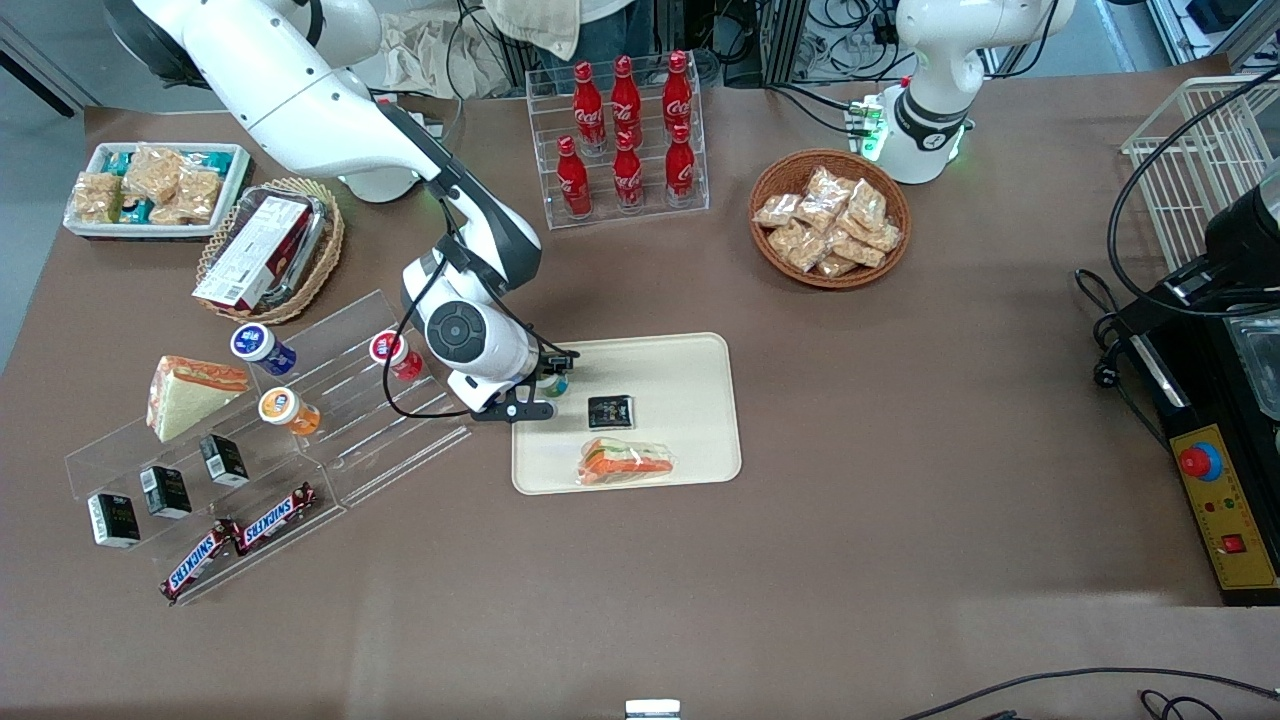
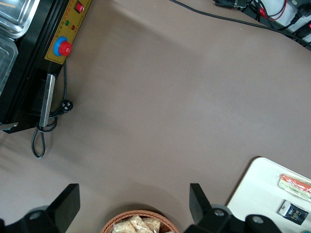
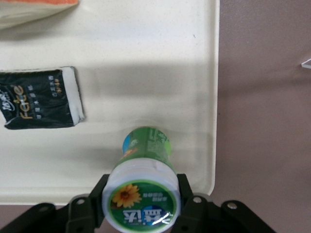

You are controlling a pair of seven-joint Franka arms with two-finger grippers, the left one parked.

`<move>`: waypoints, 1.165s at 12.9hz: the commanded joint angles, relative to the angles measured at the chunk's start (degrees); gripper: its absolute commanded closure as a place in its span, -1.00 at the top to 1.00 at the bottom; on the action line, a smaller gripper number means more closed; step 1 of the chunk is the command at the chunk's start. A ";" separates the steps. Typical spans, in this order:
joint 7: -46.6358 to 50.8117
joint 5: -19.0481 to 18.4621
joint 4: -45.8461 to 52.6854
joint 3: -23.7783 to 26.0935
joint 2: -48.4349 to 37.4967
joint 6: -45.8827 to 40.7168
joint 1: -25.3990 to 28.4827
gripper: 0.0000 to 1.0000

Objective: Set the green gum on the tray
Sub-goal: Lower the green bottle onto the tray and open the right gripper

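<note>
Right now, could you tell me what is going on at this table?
The right arm's gripper is shut on the green gum, holding it by the lid end just above the cream tray, near the tray's corner closest to the working arm. Whether the bottle's base touches the tray cannot be told. A black packet and a wrapped sandwich already lie on the tray. The red-lidded bottle sits on the clear rack beside it.
</note>
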 commanded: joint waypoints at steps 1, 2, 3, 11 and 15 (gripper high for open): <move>0.38 -3.79 1.39 -0.34 1.02 0.40 0.05 1.00; 0.29 -3.89 1.39 -0.34 0.93 0.40 -0.04 1.00; 0.29 -3.98 1.39 -0.34 0.67 0.31 -0.13 1.00; -0.32 -3.19 6.56 -0.25 -8.28 -11.51 -1.87 1.00; -7.18 -0.82 16.31 -0.34 -13.65 -28.66 -5.83 1.00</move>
